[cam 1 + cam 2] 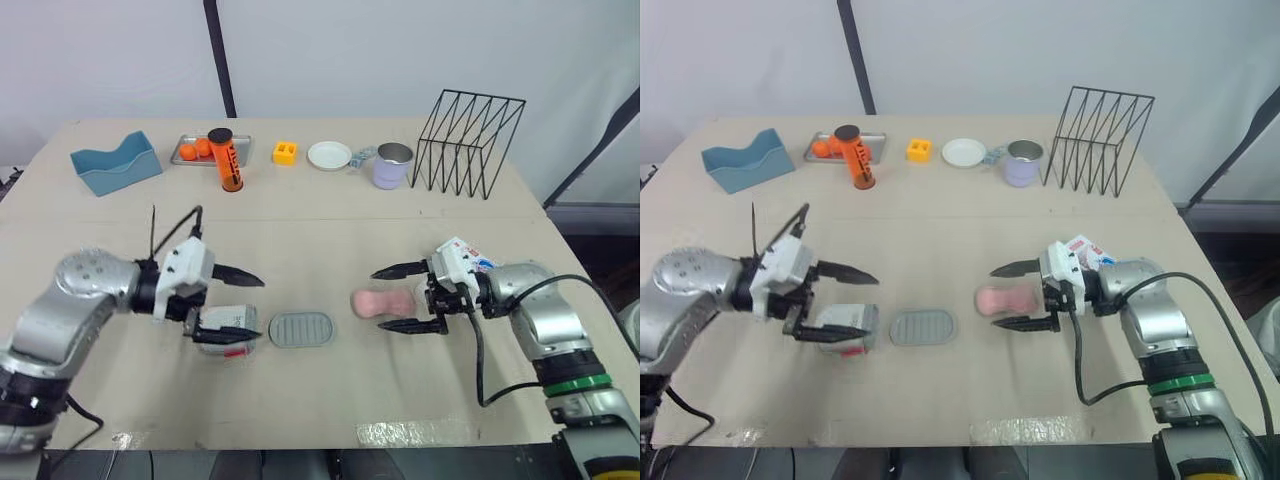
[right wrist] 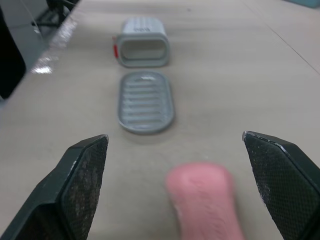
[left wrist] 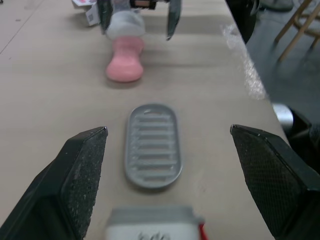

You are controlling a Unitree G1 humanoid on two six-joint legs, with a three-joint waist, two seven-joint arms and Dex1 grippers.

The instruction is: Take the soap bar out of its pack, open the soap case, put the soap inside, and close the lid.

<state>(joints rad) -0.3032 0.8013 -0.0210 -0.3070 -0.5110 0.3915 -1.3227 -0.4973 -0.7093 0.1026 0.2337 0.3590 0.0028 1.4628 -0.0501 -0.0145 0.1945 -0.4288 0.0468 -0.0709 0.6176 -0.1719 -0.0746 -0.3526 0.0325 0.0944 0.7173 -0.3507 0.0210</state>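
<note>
Jaws wide on left gripper [image 1: 261,308] and right gripper [image 1: 379,298]; pinched off-centre, the soap bar [image 1: 372,304] could skid toward the grey oval tray [image 1: 301,329]

Qty 1 ea: soap [image 1: 382,302], lid [image 1: 301,329], case [image 1: 235,319], pack [image 1: 1085,250], rack [image 1: 468,142], mug [image 1: 393,166], plate [image 1: 329,155], bottle [image 1: 228,160], holder [image 1: 116,163], block [image 1: 285,152], tray [image 1: 178,156].

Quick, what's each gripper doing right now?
Left gripper: open, holding nothing.
Right gripper: open, pink soap on the table below its fingers, not gripped.
</note>
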